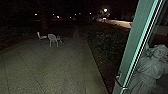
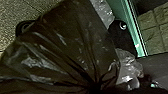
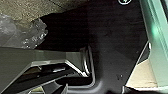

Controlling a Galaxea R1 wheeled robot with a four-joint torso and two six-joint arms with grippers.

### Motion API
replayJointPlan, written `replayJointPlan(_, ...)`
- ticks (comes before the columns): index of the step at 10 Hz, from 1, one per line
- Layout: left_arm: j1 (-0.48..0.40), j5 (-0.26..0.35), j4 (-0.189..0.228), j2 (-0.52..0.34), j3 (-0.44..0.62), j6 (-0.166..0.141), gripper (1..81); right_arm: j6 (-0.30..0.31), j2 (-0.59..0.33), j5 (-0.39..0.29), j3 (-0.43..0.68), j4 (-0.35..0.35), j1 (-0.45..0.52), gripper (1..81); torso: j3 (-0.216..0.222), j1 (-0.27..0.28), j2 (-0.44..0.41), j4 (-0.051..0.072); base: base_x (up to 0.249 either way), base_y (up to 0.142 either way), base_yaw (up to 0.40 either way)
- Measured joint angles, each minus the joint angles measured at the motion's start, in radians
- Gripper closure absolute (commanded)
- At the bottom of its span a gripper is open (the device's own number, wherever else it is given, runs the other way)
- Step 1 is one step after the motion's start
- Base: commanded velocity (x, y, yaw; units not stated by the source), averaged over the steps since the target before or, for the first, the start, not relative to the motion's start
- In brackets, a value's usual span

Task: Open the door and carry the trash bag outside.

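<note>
The dark trash bag (image 2: 62, 42) spreads large in the left wrist view, with its folds drawn tightly together at my left gripper (image 2: 96, 86), which is shut on it. Crinkled clear plastic (image 2: 127, 66) lies against the bag and also shows in the right wrist view as shiny plastic (image 3: 27, 32). A green door frame (image 1: 132, 42) with glass slants up the right of the head view, a thin curved handle (image 1: 118, 78) low on it. Its green edge (image 3: 156, 35) stands close beside the robot's dark base in the right wrist view.
A paved yard (image 1: 45, 65) stretches ahead in the dark. Farther off stand two pale chairs, one of them an armchair (image 1: 53, 39). A planted bed (image 1: 107, 47) borders the paving on the right. Behind the glass is a pale statue (image 1: 152, 67). Distant lamps glow.
</note>
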Motion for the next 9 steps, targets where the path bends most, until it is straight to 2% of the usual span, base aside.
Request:
replayJointPlan(2,-0.001,0.003,0.0,-0.024,0.03,-0.005,81.1,0.0,-0.021,0.0,0.04,0.0,0.001,1.0,0.0,0.0,0.0,0.0,0.0,0.0,0.0)
replayJointPlan(5,-0.021,0.016,-0.017,-0.123,0.177,-0.027,81.1,0.001,-0.073,-0.007,0.129,0.001,0.001,1.0,-0.002,0.0,0.0,0.0,0.0,0.0,0.0)
replayJointPlan(6,-0.034,0.02,-0.042,-0.163,0.225,-0.042,81.1,0.001,-0.078,-0.009,0.134,0.001,0.003,1.0,-0.013,0.0,0.0,0.0,0.0,0.0,0.0)
replayJointPlan(9,-0.09,0.037,-0.136,-0.216,0.258,-0.049,81.1,0.001,-0.077,-0.008,0.14,0.0,0.008,1.0,-0.086,0.0,0.0,0.0,0.0,0.0,0.0)
